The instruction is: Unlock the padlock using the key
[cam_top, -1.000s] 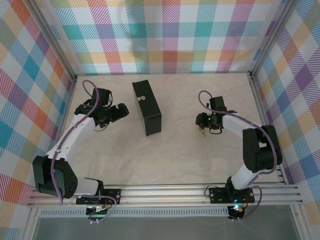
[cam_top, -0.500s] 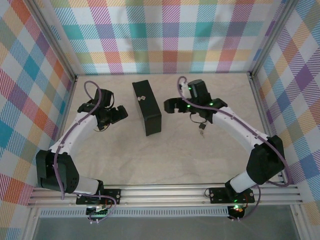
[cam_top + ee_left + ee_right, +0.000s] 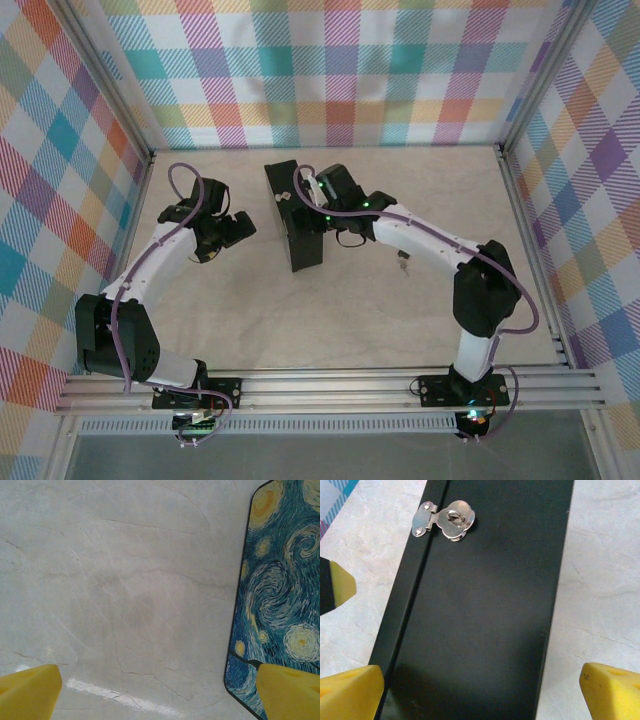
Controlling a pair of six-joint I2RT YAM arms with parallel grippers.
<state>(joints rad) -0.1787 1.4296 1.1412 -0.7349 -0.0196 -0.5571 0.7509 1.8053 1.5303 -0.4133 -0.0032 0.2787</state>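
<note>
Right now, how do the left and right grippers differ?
The left gripper is over bare table beside the painted side of the box; the right gripper is over the box's black top, near the latch. The left gripper's fingers frame mostly table; the right gripper's span the box. Both open, empty.

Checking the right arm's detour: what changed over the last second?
The right tool swung left from the small metal piece, too small to identify, to above the black box, jaws open. The piece lies where it was; whether it was gripped earlier is unclear. Left tool, open beside the box, and the box stayed put.
</note>
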